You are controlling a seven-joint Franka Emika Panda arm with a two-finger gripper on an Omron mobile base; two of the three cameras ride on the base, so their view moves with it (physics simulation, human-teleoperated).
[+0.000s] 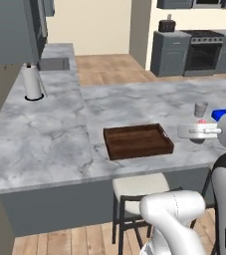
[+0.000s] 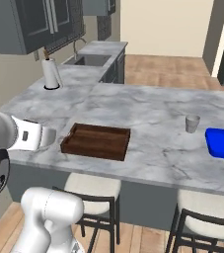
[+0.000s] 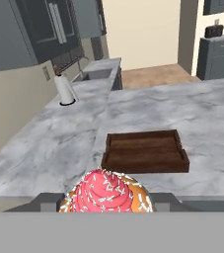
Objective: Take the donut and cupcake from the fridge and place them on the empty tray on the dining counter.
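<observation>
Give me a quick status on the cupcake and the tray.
End effector shut on cupcake, short of the dining counter. Tray bare, no donut on it. Nothing between cupcake and tray.

The tray (image 3: 146, 152) lies bare inside, with open marble table (image 1: 50, 129) around it on all sides. A paper towel roll (image 1: 33, 82) stands well off left; a small cup (image 2: 192, 123) and blue dish (image 2: 222, 143) sit well right.

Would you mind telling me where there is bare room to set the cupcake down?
The tray is bare inside. Open marble lies between it and the paper towel roll. More crowded by the grey cup and blue dish.
</observation>
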